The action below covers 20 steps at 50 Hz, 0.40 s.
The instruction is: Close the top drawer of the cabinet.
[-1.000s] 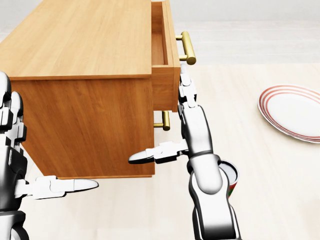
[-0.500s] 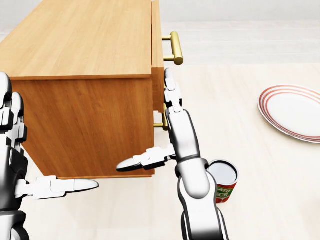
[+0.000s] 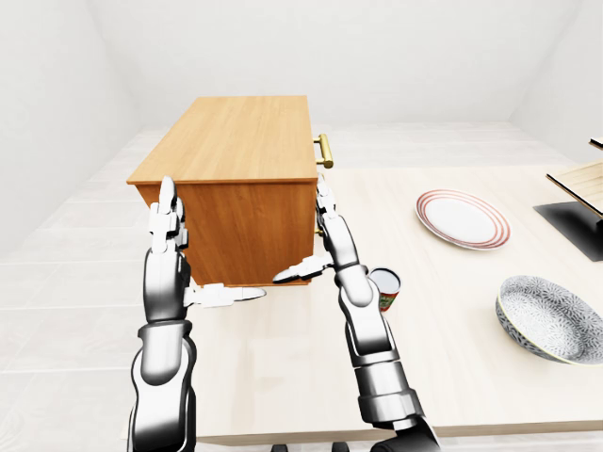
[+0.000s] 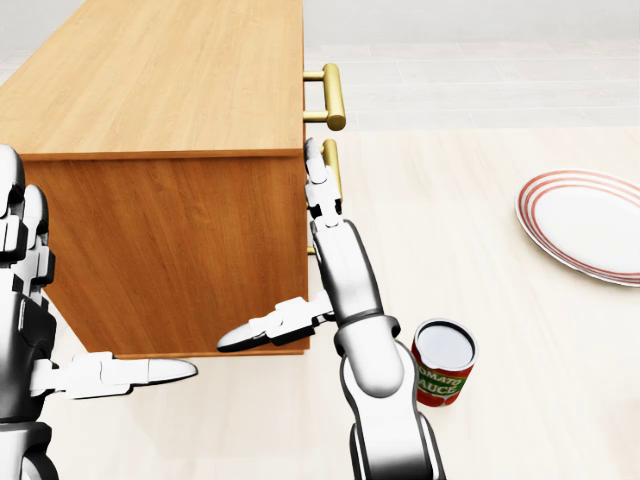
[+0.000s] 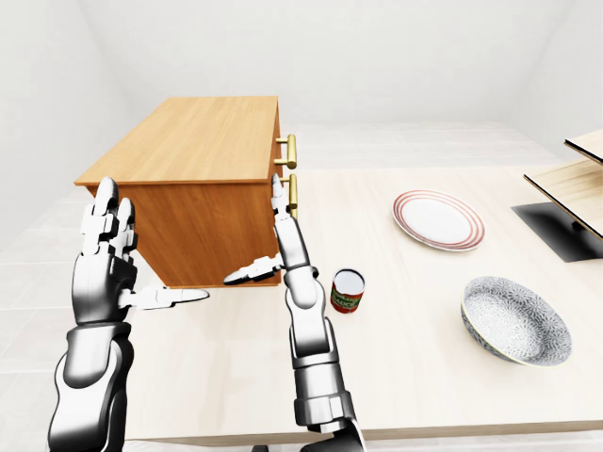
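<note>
Basically flush now — cabinet (image 4: 160, 150) fills upper left of head view, top drawer (image 4: 306, 120) at its right face, brass handle (image 4: 333, 96) sticking right. Right hand (image 4: 318, 185) open, fingers flat against drawer front, farther than open left hand (image 4: 25, 240) at far left.

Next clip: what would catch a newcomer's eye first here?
The big wooden cabinet fills the upper left of the head view, its top drawer pushed in flush, brass handle sticking out. The right hand lies flat against the drawer side with open fingers. A tomato sauce can stands beside that forearm.
</note>
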{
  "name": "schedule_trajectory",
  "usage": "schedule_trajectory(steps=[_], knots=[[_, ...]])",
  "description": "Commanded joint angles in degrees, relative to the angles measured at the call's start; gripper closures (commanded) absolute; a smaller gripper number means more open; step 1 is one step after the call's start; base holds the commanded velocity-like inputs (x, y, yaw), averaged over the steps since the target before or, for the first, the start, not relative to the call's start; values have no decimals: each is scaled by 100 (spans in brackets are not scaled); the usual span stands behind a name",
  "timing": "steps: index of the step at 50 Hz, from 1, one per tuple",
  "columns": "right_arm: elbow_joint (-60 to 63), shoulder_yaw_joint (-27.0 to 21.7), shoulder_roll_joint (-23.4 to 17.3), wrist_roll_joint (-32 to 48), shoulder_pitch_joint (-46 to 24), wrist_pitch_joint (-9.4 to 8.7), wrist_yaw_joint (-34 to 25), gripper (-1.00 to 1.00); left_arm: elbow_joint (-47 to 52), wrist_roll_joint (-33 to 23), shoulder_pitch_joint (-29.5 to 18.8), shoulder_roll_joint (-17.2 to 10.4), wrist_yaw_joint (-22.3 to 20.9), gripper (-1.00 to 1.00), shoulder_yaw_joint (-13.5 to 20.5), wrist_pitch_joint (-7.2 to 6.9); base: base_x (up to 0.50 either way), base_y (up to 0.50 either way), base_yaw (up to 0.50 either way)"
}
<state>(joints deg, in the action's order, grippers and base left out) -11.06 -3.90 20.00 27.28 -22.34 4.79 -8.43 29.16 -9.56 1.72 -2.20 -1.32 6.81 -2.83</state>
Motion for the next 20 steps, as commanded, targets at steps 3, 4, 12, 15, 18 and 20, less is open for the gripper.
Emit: schedule_trajectory(steps=[3,4,12,15,18,20], knots=[[-1894,2527,0,296,-3,21,-472,-100,-19,9,-4,2,-6,-100,-7,15,0,0,0],[-1906,2525,0,296,-2,21,-481,-100,1,11,-7,2,-7,-100,-5,-8,0,0,0],[-1919,2520,0,326,2,21,-500,-100,4,2,-2,2,-10,-100,-14,-7,0,0,0],[-1888,2505,0,335,-7,21,-510,-100,-29,10,-13,0,-7,-100,-6,9,0,0,0],[-1882,2491,0,332,-18,21,-508,-100,-26,14,-14,-2,-7,-100,-1,7,0,0,0],[-1708,2396,0,304,-66,-46,-530,-100,-2,2,-9,0,-10,-100,-13,-10,0,0,0]])
